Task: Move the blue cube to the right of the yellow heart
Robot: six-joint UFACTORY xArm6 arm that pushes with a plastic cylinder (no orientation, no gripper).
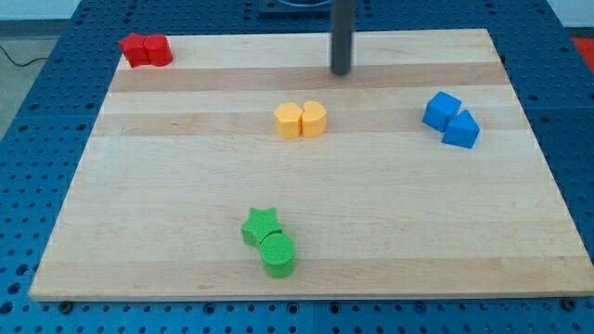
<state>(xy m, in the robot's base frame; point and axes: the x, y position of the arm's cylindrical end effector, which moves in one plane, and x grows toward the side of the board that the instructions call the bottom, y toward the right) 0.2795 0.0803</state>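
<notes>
My tip [342, 72] touches the board near the view's top centre, apart from every block. Two blue blocks touch each other at the view's right: the blue cube [442, 109] and, just below and to its right, a second blue block [461, 130] of unclear shape. Two yellow blocks stand side by side in the middle of the board, the left one [290, 121] and the right one [314, 119]. The right one is the heart. My tip is above and slightly right of the yellow pair and well left of the blue pair.
Two red blocks [146, 50] sit together at the board's top left corner. A green star [262, 225] touches a green cylinder [277, 254] near the view's bottom centre. The wooden board [139, 204] lies on a blue perforated table [28, 186].
</notes>
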